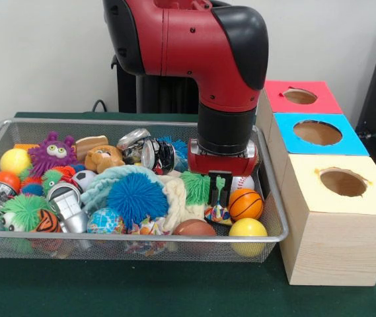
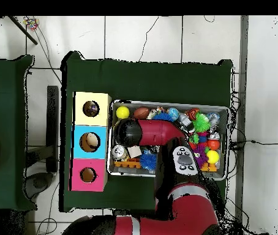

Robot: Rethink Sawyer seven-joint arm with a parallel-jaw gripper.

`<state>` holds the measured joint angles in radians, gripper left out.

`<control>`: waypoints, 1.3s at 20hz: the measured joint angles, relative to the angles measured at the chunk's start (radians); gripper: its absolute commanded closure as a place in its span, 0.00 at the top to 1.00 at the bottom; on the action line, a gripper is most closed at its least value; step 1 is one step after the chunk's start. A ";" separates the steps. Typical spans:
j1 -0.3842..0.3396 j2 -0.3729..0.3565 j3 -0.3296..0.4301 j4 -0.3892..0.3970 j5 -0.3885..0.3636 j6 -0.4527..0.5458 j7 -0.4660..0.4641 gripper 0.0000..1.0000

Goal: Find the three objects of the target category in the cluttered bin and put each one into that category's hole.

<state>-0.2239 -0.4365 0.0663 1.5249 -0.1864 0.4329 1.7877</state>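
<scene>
The wire mesh bin (image 1: 141, 236) is full of toys; it also shows in the overhead view (image 2: 178, 104). My gripper (image 1: 219, 201) points straight down into the bin's right part, open by a narrow gap. Its tips are right at the top of a small white bundle flecked red, blue and yellow (image 1: 218, 213). A second flecked bundle (image 1: 149, 228) lies against the bin's front wall. I see no third. The hole (image 1: 343, 181) in the yellow-topped box is to the right of the bin and also shows from overhead (image 2: 91, 109). From overhead the arm (image 2: 147, 131) hides the gripper.
A blue-topped box (image 1: 318, 133) and a red-topped box (image 1: 300, 96) stand behind the yellow one. Around the gripper lie a green spiky ball (image 1: 195, 187), a small basketball (image 1: 245, 203), a yellow ball (image 1: 248, 228), a cream knitted cloth (image 1: 174, 198) and a blue spiky ball (image 1: 137, 198).
</scene>
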 measured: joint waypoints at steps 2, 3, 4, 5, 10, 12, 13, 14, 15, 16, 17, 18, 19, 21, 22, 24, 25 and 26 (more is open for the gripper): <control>0.000 -0.001 0.000 0.000 0.000 0.000 0.000 0.00; 0.000 -0.002 0.000 0.000 0.000 0.000 0.000 0.00; 0.000 -0.002 0.000 0.000 0.000 0.000 0.000 0.00; 0.000 -0.002 0.000 0.000 0.000 0.000 0.000 0.00; 0.000 -0.004 0.000 0.001 0.000 0.000 0.000 0.00; -0.001 -0.004 0.000 0.002 0.000 0.000 0.000 0.00; -0.001 -0.004 0.000 0.002 0.000 0.000 0.000 0.00; -0.001 -0.004 0.001 0.002 0.000 0.000 0.000 0.00; -0.001 -0.004 0.001 0.002 0.000 0.000 0.000 0.00; -0.001 -0.005 0.001 0.002 0.000 0.000 0.000 0.00; -0.002 -0.005 0.001 0.003 0.000 0.000 0.000 0.00; -0.002 -0.006 0.002 0.004 0.000 0.001 0.000 0.00; -0.002 -0.007 0.002 0.005 0.000 0.001 0.000 0.00; -0.002 -0.012 0.002 0.011 0.000 0.001 0.000 0.00; -0.002 -0.016 0.003 0.014 0.000 0.001 0.000 0.00; -0.003 -0.026 0.004 0.023 0.000 0.001 0.000 0.00; -0.004 -0.030 0.005 0.027 0.000 0.001 0.000 0.00; -0.005 -0.040 0.006 0.038 0.000 0.001 0.000 0.00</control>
<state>-0.2294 -0.4766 0.0726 1.5631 -0.1864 0.4344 1.7877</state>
